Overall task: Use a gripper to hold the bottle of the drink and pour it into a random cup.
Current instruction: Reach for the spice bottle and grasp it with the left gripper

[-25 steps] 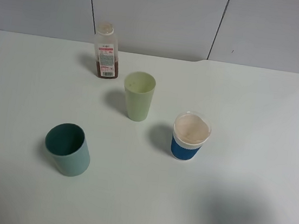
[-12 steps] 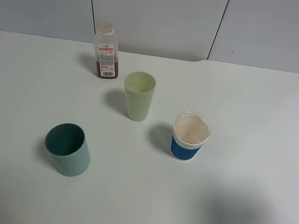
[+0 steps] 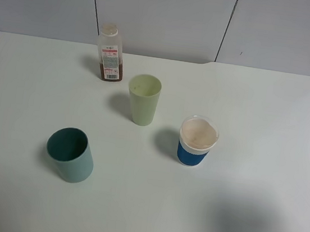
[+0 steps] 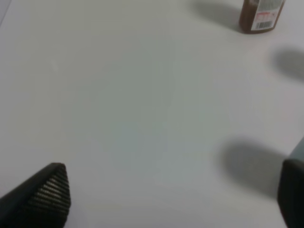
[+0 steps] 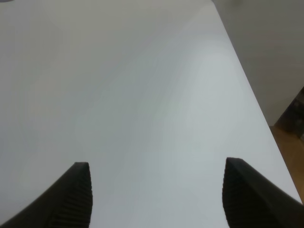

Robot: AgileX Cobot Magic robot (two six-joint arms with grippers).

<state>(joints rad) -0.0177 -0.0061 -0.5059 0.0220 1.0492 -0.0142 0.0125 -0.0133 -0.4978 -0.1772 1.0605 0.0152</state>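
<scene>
The squat dark teal cup [image 3: 70, 154] is standing toward the near left corner of the white desk [image 3: 269, 107]. Behind it, close to the far edge and left of the middle, the small clear squarish plastic bottle [image 3: 110, 54] with a pale cap and brown liquid in its lower part is standing upright, and nothing is touching it. The tall tapered light-green plastic cup [image 3: 143, 99] is waiting near the bottle, toward the middle of the desk. The blue-banded white cup [image 3: 197, 141] is sitting near it on the right. The left gripper [image 4: 168, 199] is hovering over bare desk with its fingers spread wide and holding nothing, and the bottle is well apart from it. The right gripper [image 5: 159, 199] is also hanging spread and empty, close to an edge of the desk.

In my judgement, three things could be going wrong from here. The dark teal cup is standing near the way of the left gripper, so a low reach may be knocking it. A finger arriving off-centre may be pushing the bottle over. The cap seems on, so pouring may be giving nothing.

Compared with the earlier pictures, nothing is moving: the bottle and the cups are keeping their places.
</scene>
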